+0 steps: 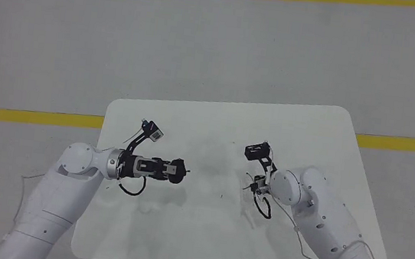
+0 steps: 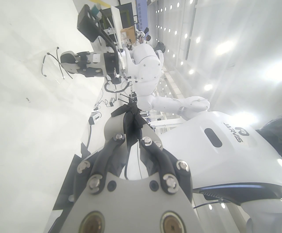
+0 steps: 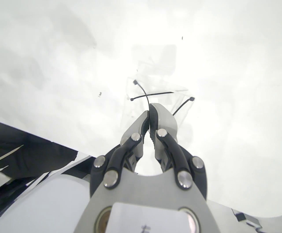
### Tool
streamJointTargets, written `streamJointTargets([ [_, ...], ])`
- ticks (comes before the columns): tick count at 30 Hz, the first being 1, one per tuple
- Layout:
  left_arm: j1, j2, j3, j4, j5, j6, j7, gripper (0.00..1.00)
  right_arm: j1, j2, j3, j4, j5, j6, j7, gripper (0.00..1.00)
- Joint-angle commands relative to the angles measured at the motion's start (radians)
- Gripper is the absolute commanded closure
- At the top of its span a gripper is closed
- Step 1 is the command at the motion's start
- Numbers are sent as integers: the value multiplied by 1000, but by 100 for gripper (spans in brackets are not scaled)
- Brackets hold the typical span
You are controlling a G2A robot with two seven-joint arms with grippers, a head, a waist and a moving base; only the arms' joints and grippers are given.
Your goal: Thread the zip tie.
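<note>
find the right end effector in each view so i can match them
top view: right end effector over the table, just right of centre.
left wrist view: right end effector far off, across the table.
right wrist view: right end effector close up, shut.
shared landmark: the black zip tie pinched at its tips.

The glossy white left arm (image 1: pixel 57 197) and right arm (image 1: pixel 320 219) had rounded joint shells. The left tool (image 2: pixel 132 117) and right tool (image 3: pixel 150 110) had grey plates (image 3: pixel 145 189), black curved links (image 3: pixel 174 145), silver screws (image 3: pixel 162 132) and pale fingers (image 3: pixel 167 117); looped black cables (image 1: pixel 133 189) hung just behind each tool.
</note>
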Motion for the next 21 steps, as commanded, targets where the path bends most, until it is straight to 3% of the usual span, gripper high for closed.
streamJointTargets([
  [1, 0, 0, 0, 0, 0, 0, 0, 100, -24, 5, 36, -31, 37, -12, -18, 100],
  [5, 0, 0, 0, 0, 0, 0, 0, 100, -95, 13, 130, -97, 167, -45, -112, 100],
  [13, 0, 0, 0, 0, 0, 0, 0, 100, -222, 20, 265, -148, 383, -110, -341, 100],
  [21, 0, 0, 0, 0, 0, 0, 0, 100, -233, 21, 274, -154, 386, -119, -356, 100],
])
